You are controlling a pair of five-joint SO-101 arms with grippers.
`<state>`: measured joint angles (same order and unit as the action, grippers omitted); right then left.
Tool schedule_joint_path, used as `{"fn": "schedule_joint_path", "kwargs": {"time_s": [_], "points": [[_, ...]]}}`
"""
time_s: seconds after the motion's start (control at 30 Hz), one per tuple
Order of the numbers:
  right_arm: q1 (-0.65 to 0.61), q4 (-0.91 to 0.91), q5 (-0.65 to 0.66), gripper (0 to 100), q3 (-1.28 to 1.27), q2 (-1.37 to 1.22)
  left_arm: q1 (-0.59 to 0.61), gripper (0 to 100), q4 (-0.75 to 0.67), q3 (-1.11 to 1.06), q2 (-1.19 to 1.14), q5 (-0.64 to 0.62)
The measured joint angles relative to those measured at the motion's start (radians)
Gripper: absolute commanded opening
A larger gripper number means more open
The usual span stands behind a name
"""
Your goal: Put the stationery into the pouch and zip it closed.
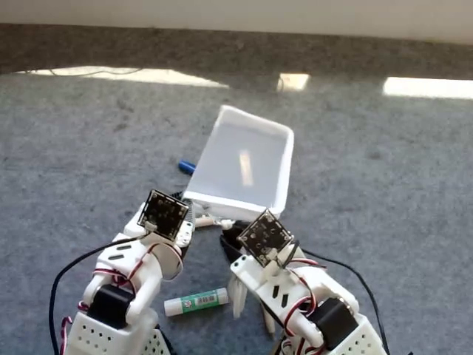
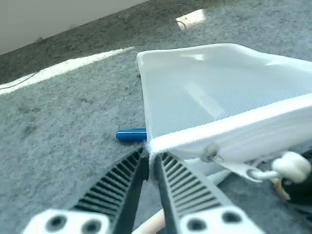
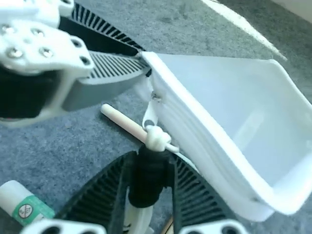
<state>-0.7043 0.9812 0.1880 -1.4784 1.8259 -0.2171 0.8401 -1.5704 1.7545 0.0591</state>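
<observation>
Pouch [image 1: 247, 159] mouth looks shut. Left gripper [image 2: 148, 158] jaws pinch its corner edge; right gripper [image 3: 150, 158] jaws clamp a black piece [image 3: 146, 183] by the zip. Glue stick [image 1: 196, 301] on bench [image 1: 89, 148].

Bench [image 1: 89, 163] is presenting a grey, rough, matt, carpet-like covering. Pouch [image 2: 209, 97] is showing thin translucent white plastic with a fine woven grain and a slight sheen; its zip band [image 2: 234, 131] is reading as white ribbed cloth. Left hand [image 2: 150, 158], a matt white plastic shell with dark ribbed pads [image 2: 187, 190], is pinching the pouch corner. Right hand [image 3: 148, 158], of the same build, is gripping a matt black piece [image 3: 148, 178]. Glue stick [image 1: 196, 301] is showing smooth white plastic with a green paper label. Blue pen [image 2: 130, 135] is looking smooth and glossy.
</observation>
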Motion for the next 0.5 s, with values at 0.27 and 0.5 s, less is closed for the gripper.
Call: {"fn": "schedule_joint_path", "kwargs": {"time_s": [0.27,0.5], "points": [[0.051,0.055,-0.035,0.5,0.002,0.011,0.035,1,0.107,0.061,0.0,0.002],[0.153,0.061,-0.034,0.5,0.008,0.011,0.109,1,0.107,0.063,0.0,0.002]]}}
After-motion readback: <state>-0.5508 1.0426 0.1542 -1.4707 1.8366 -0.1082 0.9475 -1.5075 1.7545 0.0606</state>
